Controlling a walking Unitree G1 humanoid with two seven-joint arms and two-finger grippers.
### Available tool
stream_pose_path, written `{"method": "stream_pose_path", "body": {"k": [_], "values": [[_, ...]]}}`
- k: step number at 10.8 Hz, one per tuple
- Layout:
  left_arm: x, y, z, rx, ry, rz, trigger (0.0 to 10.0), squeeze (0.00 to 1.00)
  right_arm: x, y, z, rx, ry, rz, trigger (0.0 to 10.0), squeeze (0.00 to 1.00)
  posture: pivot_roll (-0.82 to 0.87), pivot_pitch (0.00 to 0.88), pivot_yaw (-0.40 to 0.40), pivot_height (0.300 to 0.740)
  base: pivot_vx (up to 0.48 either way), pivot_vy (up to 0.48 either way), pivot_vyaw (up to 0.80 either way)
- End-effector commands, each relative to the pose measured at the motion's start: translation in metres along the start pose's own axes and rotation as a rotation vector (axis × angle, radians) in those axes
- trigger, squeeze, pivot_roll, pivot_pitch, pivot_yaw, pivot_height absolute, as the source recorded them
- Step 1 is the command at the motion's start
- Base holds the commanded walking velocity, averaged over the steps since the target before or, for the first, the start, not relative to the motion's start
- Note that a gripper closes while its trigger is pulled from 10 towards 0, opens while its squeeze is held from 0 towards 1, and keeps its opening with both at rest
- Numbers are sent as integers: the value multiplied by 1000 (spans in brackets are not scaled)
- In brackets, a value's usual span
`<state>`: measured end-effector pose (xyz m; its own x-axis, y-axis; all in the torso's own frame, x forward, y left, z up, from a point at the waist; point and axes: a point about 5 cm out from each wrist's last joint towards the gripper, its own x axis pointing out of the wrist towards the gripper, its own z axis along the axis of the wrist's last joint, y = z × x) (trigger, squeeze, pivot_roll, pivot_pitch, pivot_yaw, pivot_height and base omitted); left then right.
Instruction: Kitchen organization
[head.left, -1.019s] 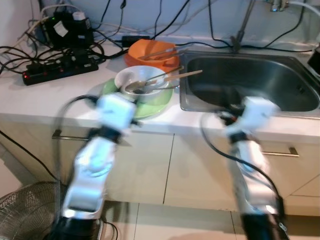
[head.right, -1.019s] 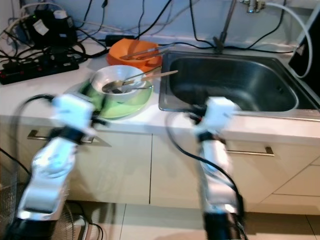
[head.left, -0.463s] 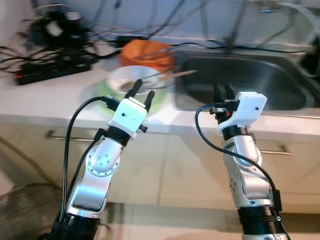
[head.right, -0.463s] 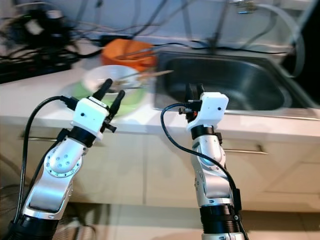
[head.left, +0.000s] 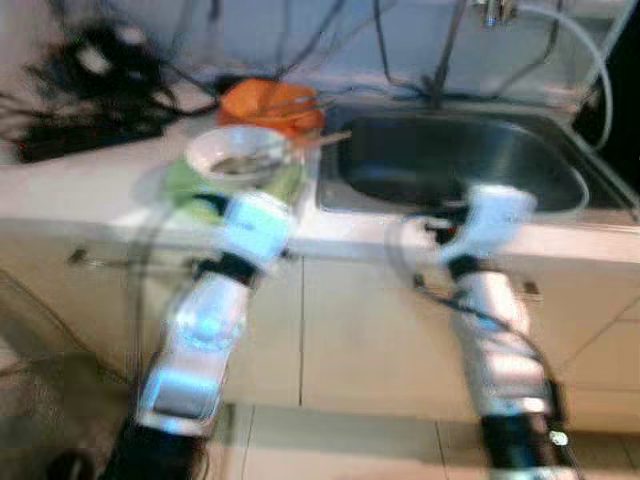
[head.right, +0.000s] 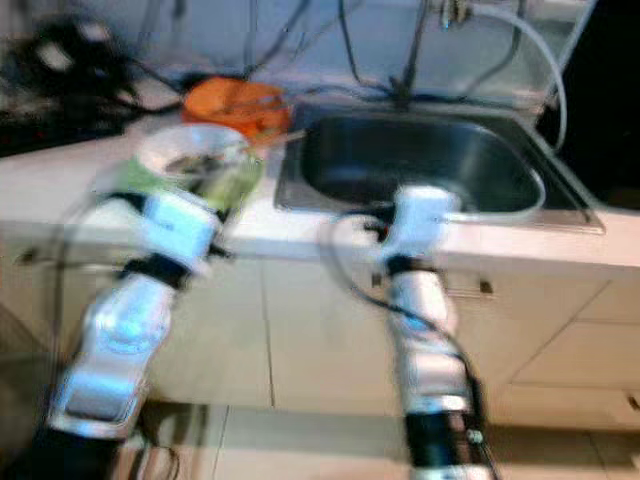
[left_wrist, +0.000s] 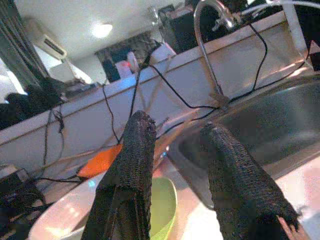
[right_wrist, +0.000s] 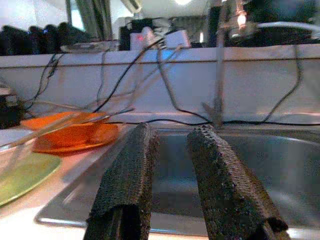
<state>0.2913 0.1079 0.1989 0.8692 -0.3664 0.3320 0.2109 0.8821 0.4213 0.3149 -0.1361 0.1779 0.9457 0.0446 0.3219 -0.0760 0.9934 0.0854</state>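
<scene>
We've barely begun — dishes not yet touched. White bowl (head.left: 238, 158) sits on green plate (head.left: 190, 183), orange bowl (head.left: 268, 102) behind, all left of sink (head.left: 460, 170). Left gripper (left_wrist: 187, 165) & right gripper (right_wrist: 167, 175) both apart, empty, near counter (head.left: 80, 190) edge.

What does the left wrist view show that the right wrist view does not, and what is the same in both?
The left wrist view alone shows the curved metal faucet whole, the left gripper with fingers apart, and the rim of a white bowl above the green plate. The right wrist view alone shows the right gripper, also open, and thin utensils lying across the orange bowl. Both share the steel sink, that orange bowl, the green plate and black cables along the white wall.
</scene>
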Motion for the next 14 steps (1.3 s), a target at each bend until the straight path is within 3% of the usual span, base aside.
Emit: {"method": "stream_pose_path", "body": {"k": [1,6,14], "values": [[1,6,0,20,4,16,10000,0,2,5,0,20,5,12,10000,0,193,0,-42,740,0,0,0],[1,10,0,23,12,53,10000,0,2,6,-2,26,20,21,10000,0,197,0,-44,740,0,0,0],[2,12,1,15,11,55,10000,0,3,10,-3,56,28,30,10000,0,202,0,-44,740,310,0,0]]}}
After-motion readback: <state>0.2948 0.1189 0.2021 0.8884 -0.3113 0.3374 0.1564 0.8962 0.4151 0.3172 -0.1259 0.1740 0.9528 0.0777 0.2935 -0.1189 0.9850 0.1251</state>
